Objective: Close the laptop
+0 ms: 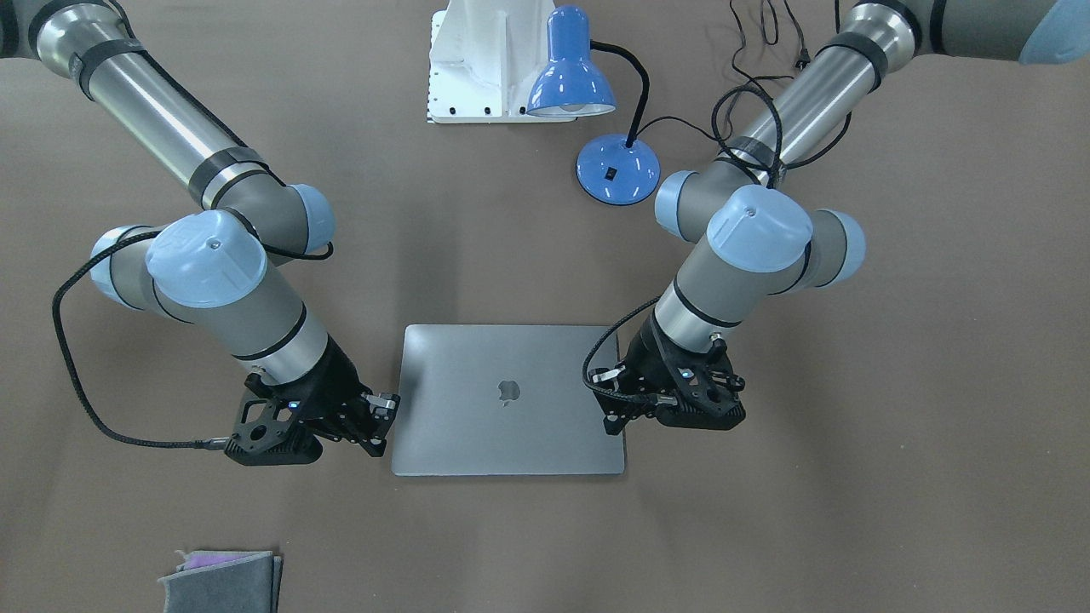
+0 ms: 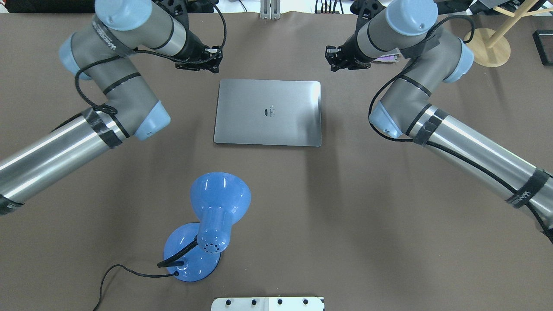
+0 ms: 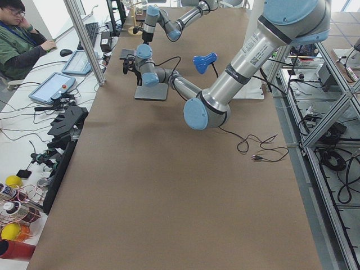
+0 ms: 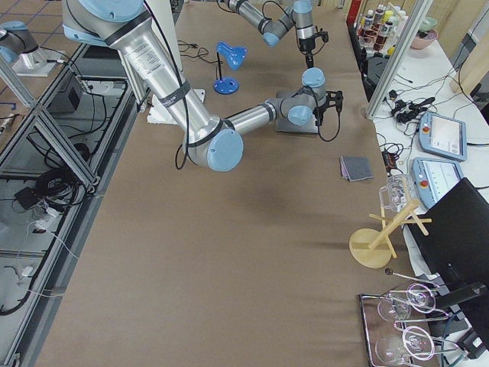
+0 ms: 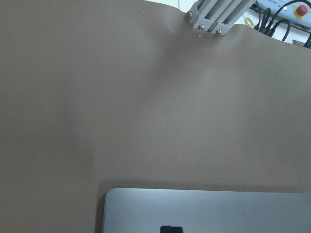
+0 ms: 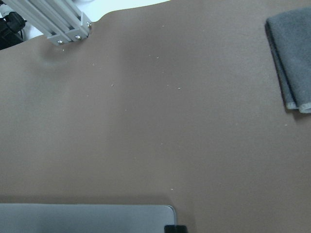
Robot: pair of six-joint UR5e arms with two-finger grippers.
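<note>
Showing a slim grey laptop (image 1: 508, 417) lying shut and flat near the middle of the brown surface (image 1: 545, 536), apple logo facing up, no keyboard or screen visible. Your left gripper (image 1: 615, 413) and right gripper (image 1: 375, 430) hang one at each short side of the laptop, towards the edge farthest from the robot's base. They seem to be just beside the lid's corners rather than on it, though contact cannot be settled from these views. Each wrist camera sees a lid corner along its lower border and a single dark tip at bottom centre, so the fingers look clenched on nothing, a sensible shape for pressing a lid down rather than gripping it. The mirrored placement would spread force evenly across the lid. With the lid already down, the closing looks done; the remaining call is probably lifting both arms clear. A blue desk lamp (image 1: 596, 94) stands well apart towards the robot, and a folded grey cloth (image 1: 223, 581) lies near the opposite edge.
</note>
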